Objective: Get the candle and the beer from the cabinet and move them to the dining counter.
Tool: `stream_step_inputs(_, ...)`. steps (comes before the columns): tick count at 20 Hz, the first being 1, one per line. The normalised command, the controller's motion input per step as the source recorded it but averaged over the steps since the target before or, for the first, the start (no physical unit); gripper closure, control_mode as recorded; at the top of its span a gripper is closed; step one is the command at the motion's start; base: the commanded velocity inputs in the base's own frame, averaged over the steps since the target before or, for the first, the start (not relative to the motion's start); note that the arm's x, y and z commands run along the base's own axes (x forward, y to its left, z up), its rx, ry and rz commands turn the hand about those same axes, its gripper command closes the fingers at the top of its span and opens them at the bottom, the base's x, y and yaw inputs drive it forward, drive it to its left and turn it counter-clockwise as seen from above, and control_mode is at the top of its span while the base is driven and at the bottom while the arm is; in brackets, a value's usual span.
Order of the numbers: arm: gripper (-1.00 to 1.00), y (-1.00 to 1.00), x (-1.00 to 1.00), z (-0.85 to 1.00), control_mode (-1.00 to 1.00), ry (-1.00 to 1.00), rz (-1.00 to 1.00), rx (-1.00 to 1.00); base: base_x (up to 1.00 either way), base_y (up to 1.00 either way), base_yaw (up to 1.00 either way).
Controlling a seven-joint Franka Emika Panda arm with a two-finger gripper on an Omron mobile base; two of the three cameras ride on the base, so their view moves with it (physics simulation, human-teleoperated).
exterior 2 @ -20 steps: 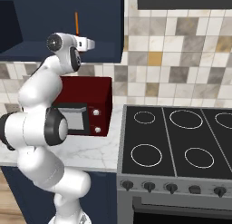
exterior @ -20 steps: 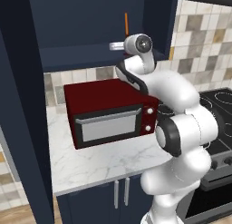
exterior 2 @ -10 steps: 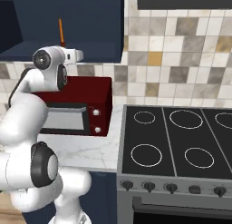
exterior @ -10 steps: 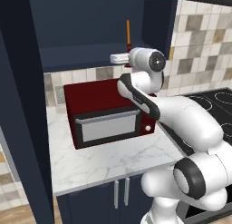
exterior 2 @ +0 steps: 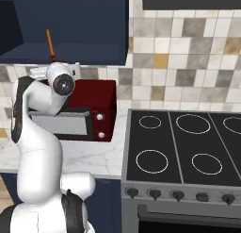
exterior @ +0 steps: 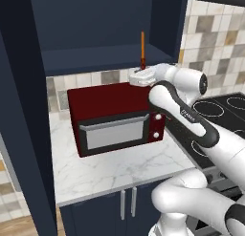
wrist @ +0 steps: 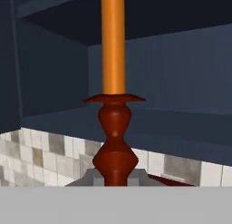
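My gripper is shut on the candle, an orange taper on a dark red-brown holder, held upright above the red microwave and in front of the open navy cabinet. From the right, the candle rises behind my white wrist, before the cabinet. In the hand view the candle stands close up, its holder foot pinched in the gripper, with the cabinet's shelf behind it. The beer and the dining counter are out of view.
The red microwave sits on a small marble worktop right below the candle. A black stove lies to the right. A dark open cabinet door stands at the left. Tiled wall backs the counter.
The gripper has carried the candle down and back out of the cabinet shelf, and it now hangs lower over the microwave. The arm's elbow has swung round. The grip has stayed shut.
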Motion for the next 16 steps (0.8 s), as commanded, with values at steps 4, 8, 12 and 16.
stream_step_inputs(4, 1.00, 0.00, -0.91, 0.00, -1.00, -0.01, 0.39, 0.00, 0.00, 0.00, 0.00)
stream_step_inputs(8, 1.00, 0.00, -0.97, -0.01, -1.00, -0.03, 0.36, 0.00, 0.00, 0.00, 0.00)
stream_step_inputs(12, 1.00, 0.00, -1.00, -0.06, -1.00, -0.05, 0.32, 0.00, 0.00, 0.00, 0.00)
stream_step_inputs(16, 1.00, 0.00, -1.00, -0.05, -1.00, -0.06, 0.28, -0.01, 0.00, 0.00, 0.00)
